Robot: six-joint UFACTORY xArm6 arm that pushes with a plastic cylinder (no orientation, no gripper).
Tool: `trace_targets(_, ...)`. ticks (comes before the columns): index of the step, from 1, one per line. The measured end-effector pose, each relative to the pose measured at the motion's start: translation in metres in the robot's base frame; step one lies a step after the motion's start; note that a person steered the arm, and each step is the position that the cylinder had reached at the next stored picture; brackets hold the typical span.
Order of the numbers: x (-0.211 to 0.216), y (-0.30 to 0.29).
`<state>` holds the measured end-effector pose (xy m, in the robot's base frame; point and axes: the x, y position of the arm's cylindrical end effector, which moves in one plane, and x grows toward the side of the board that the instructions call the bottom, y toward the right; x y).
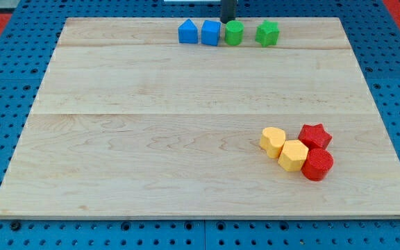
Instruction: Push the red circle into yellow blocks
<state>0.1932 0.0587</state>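
Red plastic circle block touches yellow hexagon block at the wooden tabletop's four o'clock; my tip, a jawless tool holding nothing, stands at twelve o'clock.

The desk lies bare across its middle and the view's left. At the view's top a row bars the edge: blue house-shaped block, blue cube, green cylinder, green star. Lower right, the yellow heart, yellow hexagon, red star and red circle touch in one cluster.

Table: pale wood, visible grain, smooth matt finish. Red circle and yellow blocks: plastic-looking, matt, smooth. Surround beyond table edges: blue perforated board, slight sheen.
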Motion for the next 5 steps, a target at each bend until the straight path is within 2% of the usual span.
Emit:
trace_targets(1, -0.001, 0.005)
trace_targets(3, 0.012, 0.136)
trace_targets(4, 0.079, 0.171)
trace_targets(5, 0.174, 0.186)
